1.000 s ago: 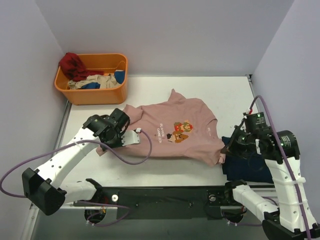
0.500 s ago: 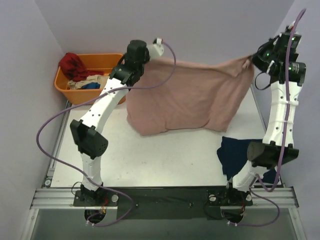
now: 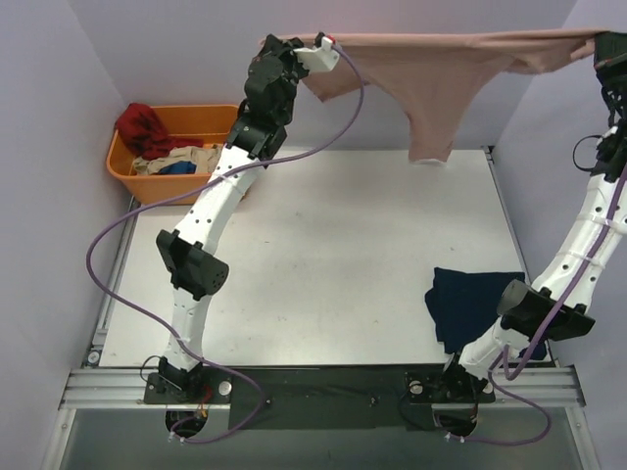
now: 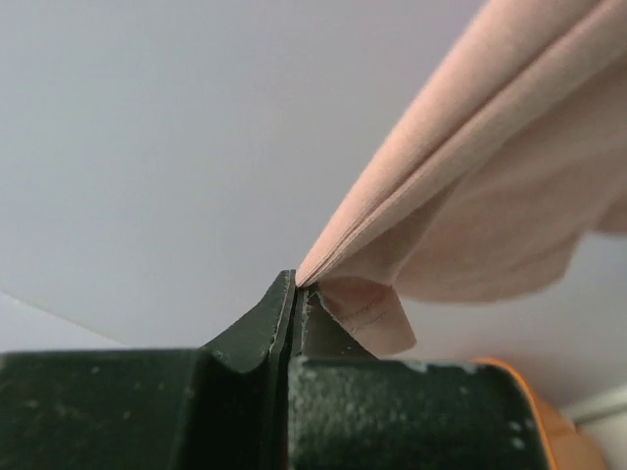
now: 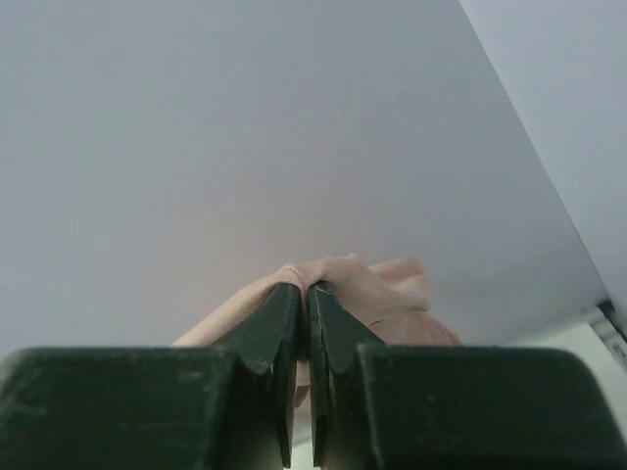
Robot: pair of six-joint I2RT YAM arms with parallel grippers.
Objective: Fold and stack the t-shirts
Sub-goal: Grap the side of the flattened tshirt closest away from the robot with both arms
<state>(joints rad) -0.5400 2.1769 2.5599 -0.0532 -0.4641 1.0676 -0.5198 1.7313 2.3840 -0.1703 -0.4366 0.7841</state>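
Note:
The dusty-pink t-shirt [image 3: 441,69] hangs stretched high above the table's far side, held at both ends; its print does not show. My left gripper [image 3: 294,44] is shut on its left corner, and the cloth [image 4: 470,196] runs up and right from the fingertips in the left wrist view. My right gripper [image 3: 600,44] is shut on its right corner, with the cloth [image 5: 362,284] bunched over the fingertips in the right wrist view. The dark navy t-shirt [image 3: 470,304] lies folded on the table at the near right, beside the right arm's base.
An orange basket [image 3: 147,181] with red, tan and blue clothes stands at the far left of the white table [image 3: 313,264]. Walls close in on the left, back and right. Purple cables hang along both arms.
Both grippers took the pink t-shirt off the table and raised it. Since half a second ago they have gone higher and farther apart, pulling the shirt taut near the top of the view.

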